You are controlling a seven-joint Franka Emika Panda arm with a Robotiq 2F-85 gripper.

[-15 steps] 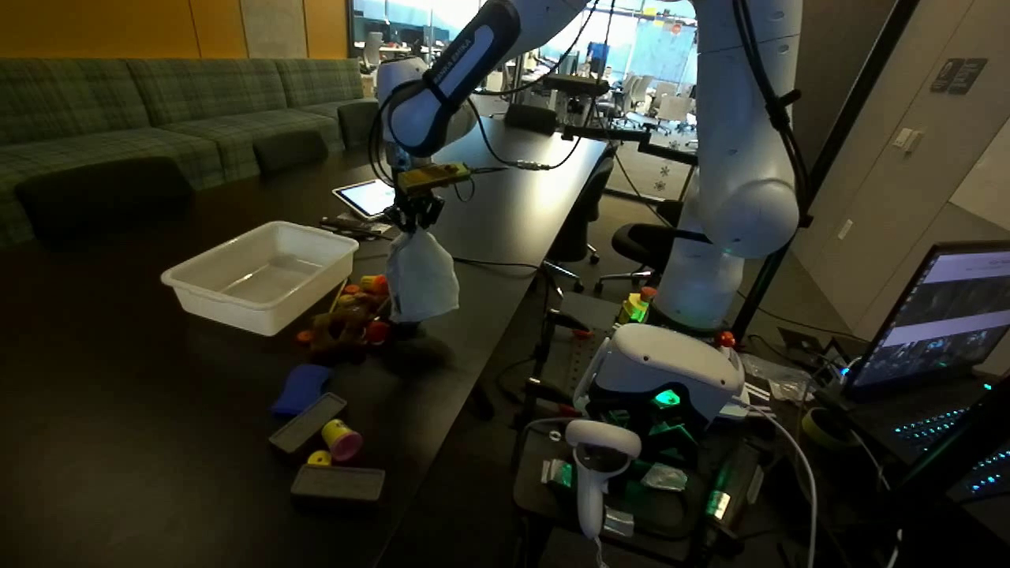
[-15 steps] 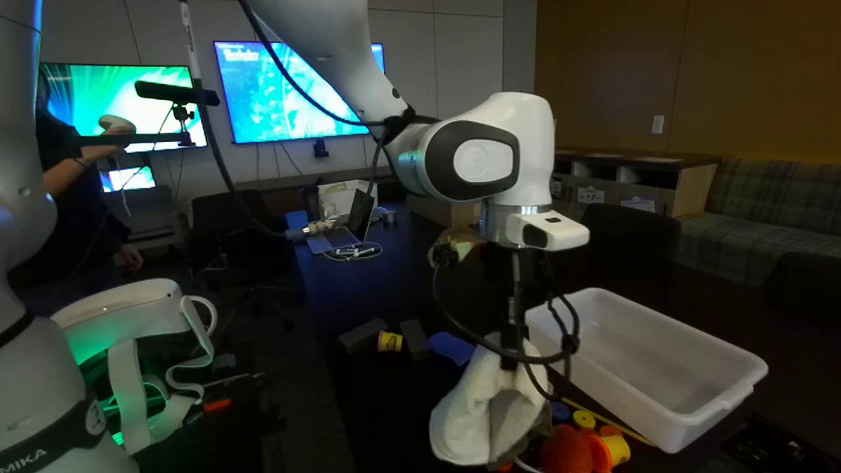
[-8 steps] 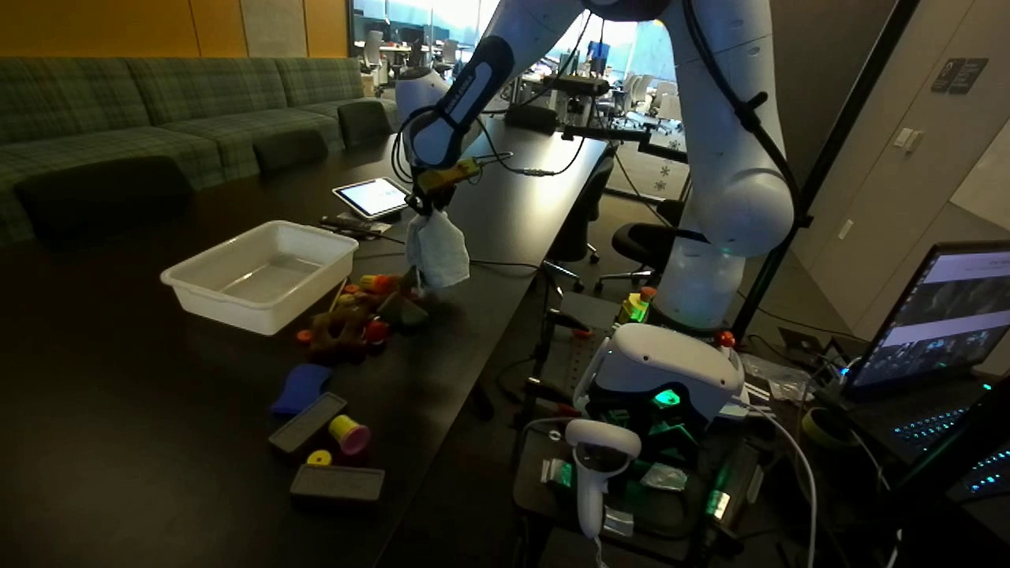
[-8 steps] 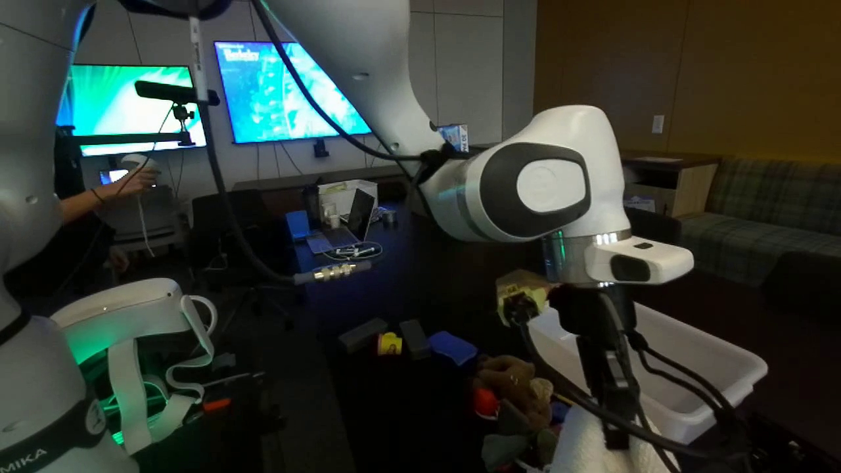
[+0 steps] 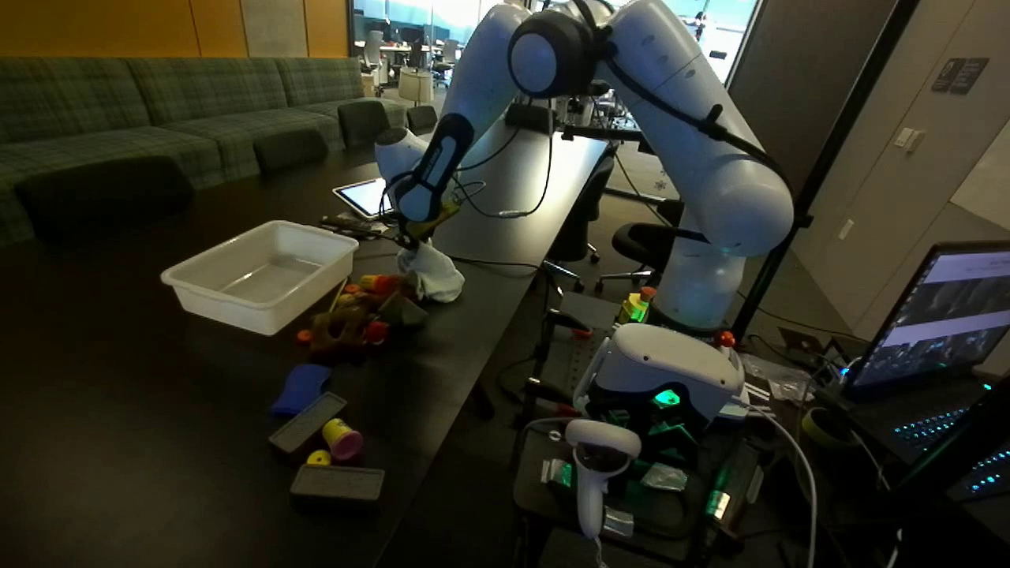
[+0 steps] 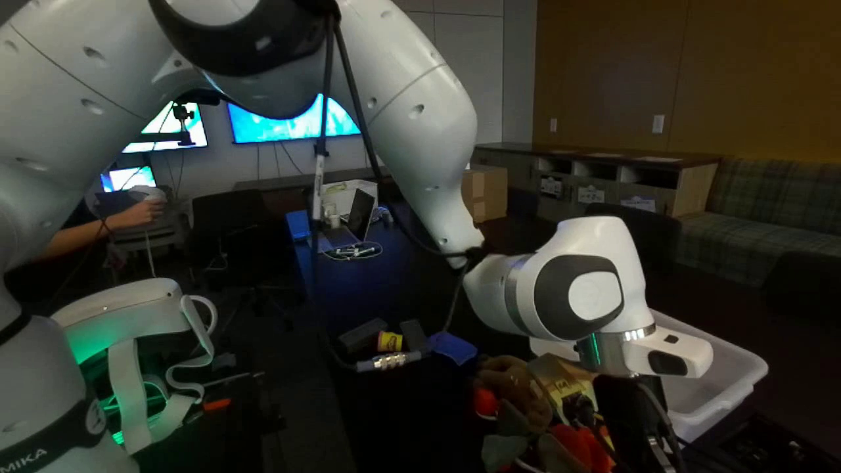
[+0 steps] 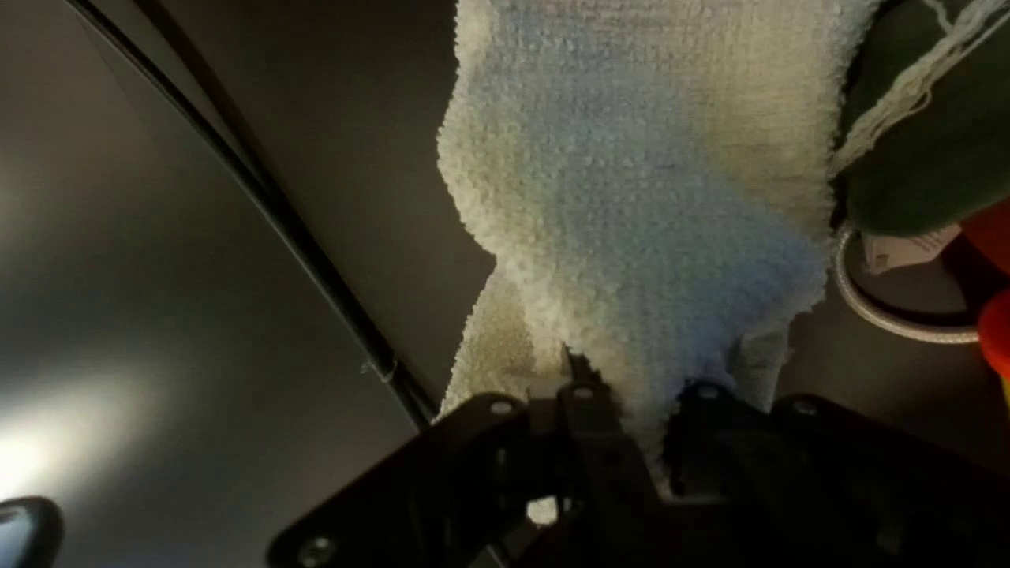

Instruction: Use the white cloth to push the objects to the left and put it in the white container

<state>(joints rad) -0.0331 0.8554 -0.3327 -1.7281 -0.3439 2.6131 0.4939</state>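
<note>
Several toys [image 5: 355, 325] lie heaped between the white cloth [image 5: 432, 274] and the white container [image 5: 229, 309], and my gripper [image 7: 643, 384] has its fingers pinched together on a bunched end of that cloth. The rest droops right beside the heap, its lower part resting on the table [image 5: 158, 442]. The likeliest trouble, I judge, is the cloth itself: limp below my grip, it could fold and ride over the toys instead of shoving them. A round tub [image 5: 379, 283] might roll away sideways, and toys pressed hard against the container's outside wall could make it slide, because pushing alone would hardly lift them over the rim. Near the cloth, the loose threads [image 7: 892, 114] and a white cord [image 7: 915, 331] could snag as I sweep, and the black cable [image 7: 331, 292] lying on the opposite side might get dragged if I swing back. Compared with half a second ago, my grip sits lower: the cloth, which hung longer beneath me, now slumps into a crumple, and my elbow [image 5: 533, 63] has dropped in both exterior views. The heap and the container look unmoved, so I take it that the push at this end hasn't done its work yet.
</note>
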